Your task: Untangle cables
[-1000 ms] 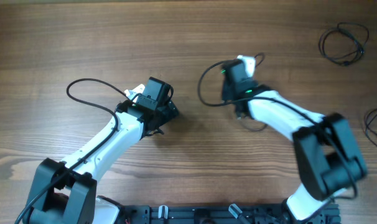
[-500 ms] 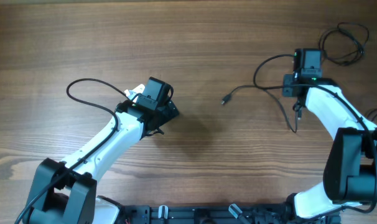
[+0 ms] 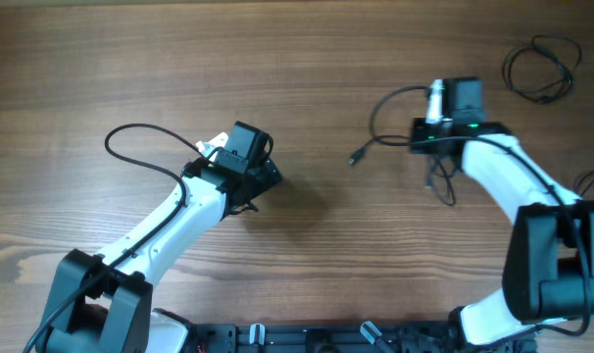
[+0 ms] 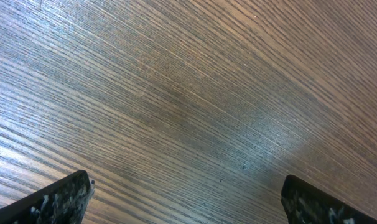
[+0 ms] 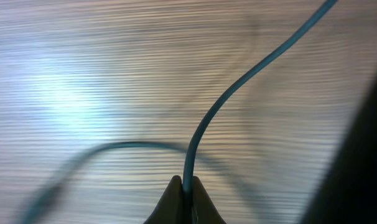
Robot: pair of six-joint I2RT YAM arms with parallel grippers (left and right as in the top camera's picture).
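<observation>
Pinching 1 thin cable (image 5: 221, 102), right gripper (image 5: 185, 186) is clamped tight on it. Long axis runs left-right across the table (image 3: 277, 59), plug end (image 3: 354, 157) pointing left toward open wood at centre. Coiled cable (image 3: 542, 69) sits in the far-right corner, loose cable (image 3: 593, 191) at the right edge. Left gripper (image 4: 188, 202) is spread wide, empty.

White arms (image 3: 170, 221) with black joints (image 3: 547, 255), looping black arm cable (image 3: 140, 127), green light (image 3: 470, 125).

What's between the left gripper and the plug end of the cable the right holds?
Nothing visible: only bare table between the open left gripper and the plug end. The right gripper is shut on that cable.
</observation>
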